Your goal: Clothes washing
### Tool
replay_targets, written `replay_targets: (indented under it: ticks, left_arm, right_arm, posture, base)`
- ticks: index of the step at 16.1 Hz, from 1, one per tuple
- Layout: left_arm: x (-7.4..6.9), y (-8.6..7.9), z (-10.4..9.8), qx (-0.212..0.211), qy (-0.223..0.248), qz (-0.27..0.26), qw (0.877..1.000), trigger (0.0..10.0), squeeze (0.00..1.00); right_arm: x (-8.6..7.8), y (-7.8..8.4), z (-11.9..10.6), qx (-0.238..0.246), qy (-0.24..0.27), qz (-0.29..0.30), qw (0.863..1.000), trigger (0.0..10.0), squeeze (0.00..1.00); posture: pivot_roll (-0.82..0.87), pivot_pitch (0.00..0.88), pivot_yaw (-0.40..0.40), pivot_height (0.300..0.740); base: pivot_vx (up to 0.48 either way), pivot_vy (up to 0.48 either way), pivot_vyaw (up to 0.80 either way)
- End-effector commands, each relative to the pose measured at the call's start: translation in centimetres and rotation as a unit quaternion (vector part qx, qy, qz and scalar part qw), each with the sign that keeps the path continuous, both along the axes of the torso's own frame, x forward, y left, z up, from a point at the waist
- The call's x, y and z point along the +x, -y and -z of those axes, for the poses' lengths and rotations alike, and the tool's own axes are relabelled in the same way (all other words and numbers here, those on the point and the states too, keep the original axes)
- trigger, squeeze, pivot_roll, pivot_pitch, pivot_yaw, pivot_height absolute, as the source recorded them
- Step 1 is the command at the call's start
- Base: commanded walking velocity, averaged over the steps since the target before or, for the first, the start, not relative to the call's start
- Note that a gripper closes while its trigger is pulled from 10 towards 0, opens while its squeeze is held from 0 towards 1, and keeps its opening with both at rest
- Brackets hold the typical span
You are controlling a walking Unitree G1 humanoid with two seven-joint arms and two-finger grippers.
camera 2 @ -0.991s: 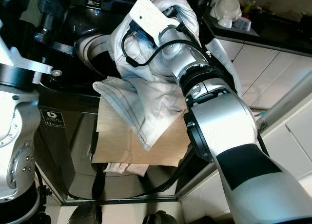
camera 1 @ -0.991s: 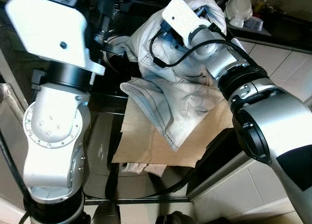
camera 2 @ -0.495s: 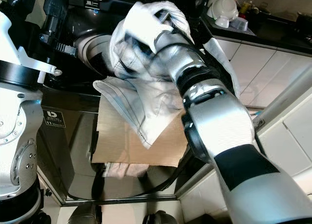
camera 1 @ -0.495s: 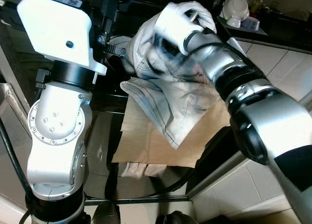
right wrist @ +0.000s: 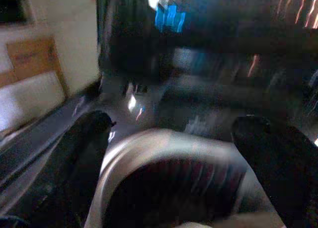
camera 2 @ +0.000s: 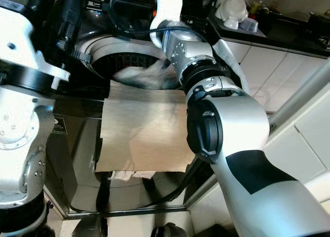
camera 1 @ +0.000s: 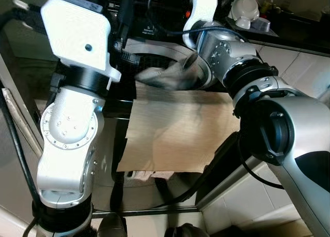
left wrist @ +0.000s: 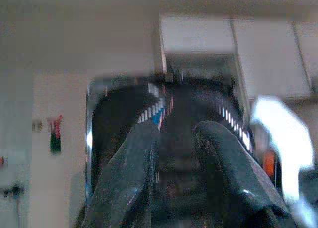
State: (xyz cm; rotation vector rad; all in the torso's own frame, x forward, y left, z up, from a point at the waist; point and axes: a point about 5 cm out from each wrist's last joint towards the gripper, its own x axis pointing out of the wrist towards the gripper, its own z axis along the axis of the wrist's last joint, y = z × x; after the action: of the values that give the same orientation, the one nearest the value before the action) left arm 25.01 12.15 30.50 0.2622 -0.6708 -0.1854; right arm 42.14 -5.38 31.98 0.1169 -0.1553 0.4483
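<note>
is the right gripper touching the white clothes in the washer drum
Apart. In the right wrist view the right gripper has its fingers spread wide over the drum with nothing between them; in the left eye view the white clothes lie at the drum mouth.
</note>
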Motion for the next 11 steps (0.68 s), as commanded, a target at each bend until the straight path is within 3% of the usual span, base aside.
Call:
replay_targets:
  ticks: [1, 2, 3, 4, 6, 7, 9, 11]
  left_arm:
    - [0.7, 0.2, 1.5, 0.001, -0.043, -0.004, 0.999, 10.0, 0.0]
    - [1.0, 0.1, 2.5, 0.007, -0.064, -0.017, 0.998, 10.0, 0.0]
    - [1.1, 0.0, 2.9, 0.009, -0.075, -0.019, 0.997, 10.0, 0.0]
    - [1.2, -0.5, 4.9, 0.012, -0.115, -0.033, 0.993, 10.0, 0.0]
    - [1.2, -0.7, 5.8, 0.014, -0.131, -0.033, 0.991, 10.0, 0.0]
    - [1.1, -0.6, 6.8, 0.012, -0.146, -0.033, 0.989, 10.0, 0.0]
    - [1.2, -0.1, 7.0, 0.022, -0.139, -0.026, 0.99, 10.0, 0.0]
    - [1.5, 0.4, 7.0, 0.044, -0.135, -0.015, 0.99, 10.0, 0.0]
  right_arm:
    - [-0.1, 2.3, -2.2, -0.035, 0.112, 0.057, 0.991, 10.0, 1.0]
    - [-0.7, 3.3, -1.8, -0.096, 0.201, 0.103, 0.97, 10.0, 0.0]
    - [-1.0, 3.9, -1.2, -0.103, 0.23, 0.116, 0.961, 10.0, 0.0]
    - [-2.8, 6.9, 2.4, -0.104, 0.274, 0.173, 0.94, 10.0, 0.0]
    - [-3.9, 8.6, 4.2, -0.103, 0.276, 0.205, 0.933, 10.0, 0.0]
    - [-5.7, 11.5, 7.2, -0.093, 0.248, 0.26, 0.929, 10.0, 0.0]
    - [-8.4, 13.4, 9.4, -0.097, 0.257, 0.291, 0.916, 10.0, 0.0]
    - [-10.0, 13.9, 12.2, -0.123, 0.238, 0.292, 0.918, 10.0, 0.0]
  posture:
    - [0.15, 0.0, -0.204, 0.726]
    - [0.14, 0.0, -0.206, 0.726]
    - [0.13, 0.0, -0.202, 0.726]
    - [0.1, 0.0, -0.181, 0.726]
    - [0.08, 0.0, -0.167, 0.726]
    - [0.05, 0.0, -0.141, 0.726]
    - [0.02, 0.0, -0.112, 0.726]
    - [0.01, 0.0, -0.084, 0.726]
  base:
    - [0.0, 0.0, 0.0]
    - [0.0, 0.0, 0.0]
    - [0.0, 0.0, 0.0]
    - [0.0, 0.0, 0.0]
    - [0.0, 0.0, 0.0]
    - [0.0, 0.0, 0.0]
    - [0.0, 0.0, 0.0]
    - [0.0, 0.0, 0.0]
